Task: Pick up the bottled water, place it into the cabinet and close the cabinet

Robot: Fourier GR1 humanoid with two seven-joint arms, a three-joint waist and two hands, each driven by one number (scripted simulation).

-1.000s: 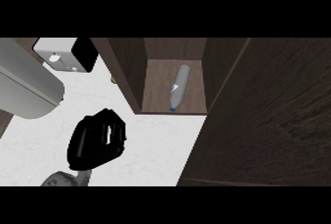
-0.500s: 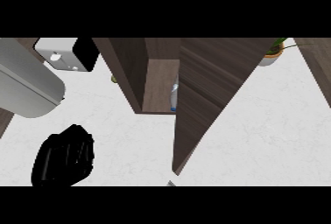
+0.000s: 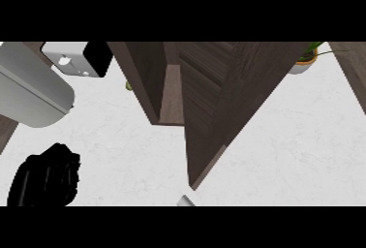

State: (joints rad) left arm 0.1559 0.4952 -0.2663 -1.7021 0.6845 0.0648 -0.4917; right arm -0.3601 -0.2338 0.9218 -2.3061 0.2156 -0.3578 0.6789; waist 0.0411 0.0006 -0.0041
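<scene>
The dark wooden cabinet (image 3: 146,77) stands at the top middle of the head view. Its door (image 3: 214,111) is about half open, and only a thin strip of the lighter inside (image 3: 170,94) shows. No bottled water is visible; the door covers the shelf. My left hand (image 3: 43,180) rests low at the left over the white counter, fingers relaxed and holding nothing. A grey sliver of my right forearm (image 3: 186,201) pokes in under the door's lower corner. The right hand itself is out of sight.
A large grey rounded appliance (image 3: 28,97) fills the left edge, with a white and black device (image 3: 75,58) behind it. A potted plant (image 3: 307,58) stands at the top right. Bare white counter (image 3: 286,145) spreads to the right of the door.
The cabinet door has swung leftward from wide open to about half open, hiding the bottle that lay inside. My left hand has dropped down and left.
</scene>
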